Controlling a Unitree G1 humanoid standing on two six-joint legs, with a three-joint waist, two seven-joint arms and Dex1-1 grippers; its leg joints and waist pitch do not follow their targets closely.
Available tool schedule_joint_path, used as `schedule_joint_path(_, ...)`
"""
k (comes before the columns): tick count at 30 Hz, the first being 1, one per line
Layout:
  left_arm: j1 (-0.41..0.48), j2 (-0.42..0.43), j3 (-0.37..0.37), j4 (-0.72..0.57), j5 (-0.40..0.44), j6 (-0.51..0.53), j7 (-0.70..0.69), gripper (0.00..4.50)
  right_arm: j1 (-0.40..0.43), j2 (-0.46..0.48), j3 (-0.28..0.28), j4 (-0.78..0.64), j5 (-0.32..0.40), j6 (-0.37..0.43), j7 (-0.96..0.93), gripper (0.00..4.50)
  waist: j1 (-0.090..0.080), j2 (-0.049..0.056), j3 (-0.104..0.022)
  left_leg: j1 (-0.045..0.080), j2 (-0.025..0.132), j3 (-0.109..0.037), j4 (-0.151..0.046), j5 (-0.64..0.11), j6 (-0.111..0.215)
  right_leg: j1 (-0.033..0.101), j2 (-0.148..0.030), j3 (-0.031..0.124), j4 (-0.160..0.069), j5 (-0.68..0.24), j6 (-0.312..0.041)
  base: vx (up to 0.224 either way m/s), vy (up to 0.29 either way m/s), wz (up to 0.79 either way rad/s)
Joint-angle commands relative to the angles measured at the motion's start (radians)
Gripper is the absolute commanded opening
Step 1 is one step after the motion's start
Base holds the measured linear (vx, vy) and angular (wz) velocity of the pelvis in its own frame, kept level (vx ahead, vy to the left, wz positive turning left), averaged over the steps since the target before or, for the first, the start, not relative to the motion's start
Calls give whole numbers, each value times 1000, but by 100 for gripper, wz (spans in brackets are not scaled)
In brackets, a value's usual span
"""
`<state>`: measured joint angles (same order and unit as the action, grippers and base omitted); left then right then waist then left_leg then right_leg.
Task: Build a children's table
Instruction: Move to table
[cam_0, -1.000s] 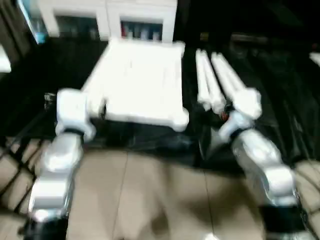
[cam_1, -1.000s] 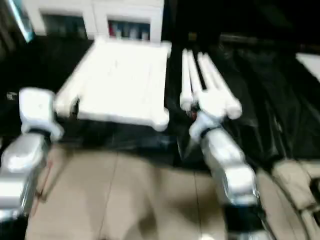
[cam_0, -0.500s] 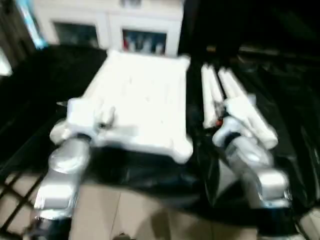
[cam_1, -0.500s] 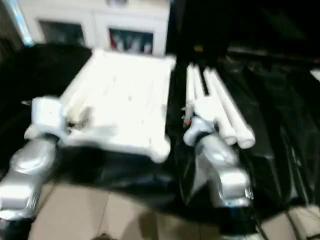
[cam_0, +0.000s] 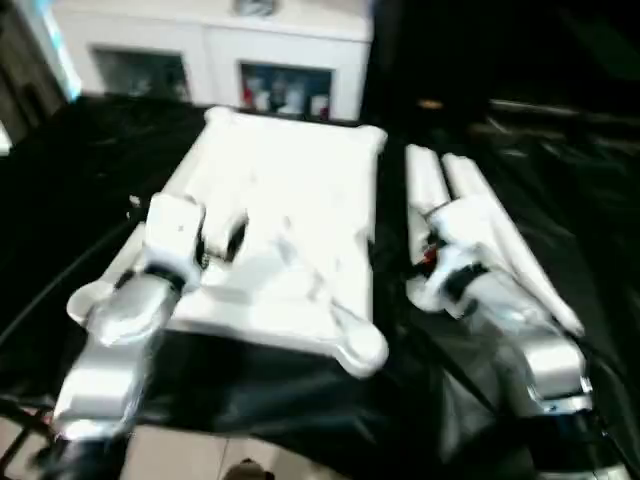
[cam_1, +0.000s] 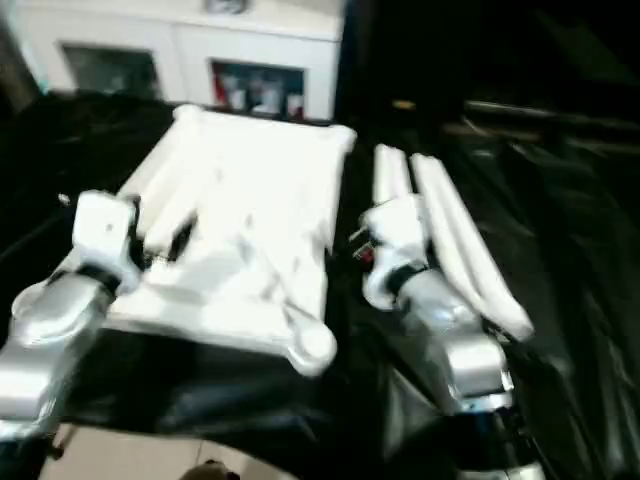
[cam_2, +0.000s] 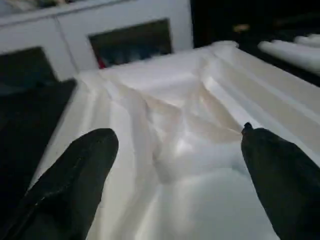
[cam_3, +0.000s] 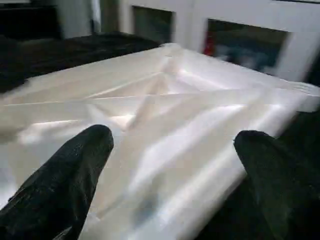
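Observation:
The white table top (cam_0: 300, 190) lies underside up on a black sheet, its ribs and round corner sockets (cam_0: 362, 350) showing. Several white legs (cam_0: 505, 245) lie side by side just right of it. My left gripper (cam_2: 177, 134) is open, hovering over the top's near left part with ribbed plastic between its black fingers (cam_2: 75, 175). My right gripper (cam_3: 174, 134) is open too, sitting at the top's right edge (cam_3: 235, 150), just left of the legs.
A white cabinet with glass doors (cam_0: 210, 50) stands behind the table top. The black sheet (cam_0: 570, 170) spreads to the right and left. A strip of beige floor (cam_0: 200, 465) shows at the near edge.
The camera has moved closer. Both arms have reached forward: the left gripper is now over the table top, and the right one at its right edge.

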<state>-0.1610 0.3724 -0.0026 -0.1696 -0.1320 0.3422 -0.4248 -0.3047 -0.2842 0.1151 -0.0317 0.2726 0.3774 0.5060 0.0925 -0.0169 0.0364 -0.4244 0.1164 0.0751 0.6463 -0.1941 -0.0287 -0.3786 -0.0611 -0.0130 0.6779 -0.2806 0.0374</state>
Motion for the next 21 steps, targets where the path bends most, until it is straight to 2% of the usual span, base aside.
schedule_joint_path(1,-10,65,-109,-47,-80,36,-222,448,-13,-81,5,-10,12,20,108,450,13,-14,-62,37,54,3,-54,392,170,34,-78,31,-75,255,-109,-86,75,0)
schedule_joint_path(2,-16,87,-131,-43,-88,43,-271,448,-15,-99,10,-14,17,31,139,450,22,-7,-51,36,69,19,-77,129,95,40,-85,33,-88,150,-156,-62,11,-2)
schedule_joint_path(3,-17,95,-138,-42,-86,39,-285,448,-16,-106,11,-16,21,37,152,450,20,-6,-48,40,75,22,-87,42,65,43,-80,29,-89,109,-180,-62,11,-2)
schedule_joint_path(4,-24,124,-164,-31,-76,16,-336,421,-19,-135,18,-25,32,52,207,450,10,2,-40,46,86,27,-109,-113,22,42,-70,22,-98,15,-209,-78,-1,-4)
schedule_joint_path(6,-31,146,-188,-19,-68,-3,-382,414,-23,-165,29,-30,35,59,252,450,-4,3,-27,56,97,35,-135,-360,-57,32,-69,24,-116,-204,-203,-77,-4,-7)
schedule_joint_path(7,-41,172,-220,3,-49,-52,-443,411,-32,-194,42,-18,12,41,278,450,-7,0,-24,55,97,34,-138,-397,-71,32,-71,26,-122,-256,-193,-73,-2,-10)
schedule_joint_path(8,-49,180,-238,19,-36,-80,-477,401,-40,-204,47,-2,-1,27,284,450,-6,4,-27,61,99,35,-137,-427,-90,26,-76,31,-128,-309,-173,-67,1,-10)
schedule_joint_path(9,-59,188,-257,36,-23,-94,-507,375,-44,-211,52,6,-5,20,294,450,-8,-1,-28,62,98,38,-139,-423,-94,25,-77,33,-133,-319,-162,-67,1,-10)
schedule_joint_path(10,-67,195,-275,51,-12,-103,-532,375,-47,-217,56,12,-7,15,303,450,-8,-2,-29,62,99,39,-139,-414,-94,25,-78,33,-131,-311,-162,-59,4,-9)
schedule_joint_path(11,-80,195,-287,69,-3,-99,-543,369,-50,-221,60,15,-8,14,311,450,-10,-7,-32,59,99,44,-140,-383,-89,29,-78,33,-131,-289,-159,0,0,0)
schedule_joint_path(12,-99,204,-308,91,2,-95,-559,364,-52,-231,67,15,-4,17,324,450,-10,-4,-33,58,99,48,-140,-353,-85,28,-76,32,-129,-261,-160,0,0,0)
schedule_joint_path(14,-137,222,-351,143,31,-117,-594,341,-51,-252,79,4,-2,30,367,450,-7,-7,-31,66,99,53,-137,-363,-76,19,-76,35,-134,-288,-159,0,0,0)
schedule_joint_path(16,-157,222,-364,178,45,-128,-605,326,-46,-263,88,-7,-1,38,390,450,-6,-9,-32,63,101,56,-136,-344,-72,22,-78,36,-135,-283,-161,0,0,0)
schedule_joint_path(18,-190,211,-369,242,37,-138,-650,312,-37,-280,105,-21,0,43,426,450,-6,-8,-38,63,102,59,-133,-303,-65,24,-75,35,-129,-219,-174,0,0,0)
schedule_joint_path(19,-201,209,-368,258,35,-141,-663,297,-34,-284,112,-25,-1,43,436,450,-5,-8,-41,61,103,62,-131,-269,-57,26,-75,34,-123,-158,-190,0,0,0)
schedule_joint_path(20,-211,213,-367,270,31,-135,-686,286,-29,-288,122,-31,-6,44,444,450,-5,0,-45,59,104,65,-128,-228,-50,29,-73,32,-118,-82,-206,0,0,0)
schedule_joint_path(21,-213,219,-369,271,31,-132,-699,286,-26,-289,126,-34,-8,45,447,450,-5,4,-47,58,103,65,-127,-214,-47,30,-72,31,-114,-51,-213,0,0,0)
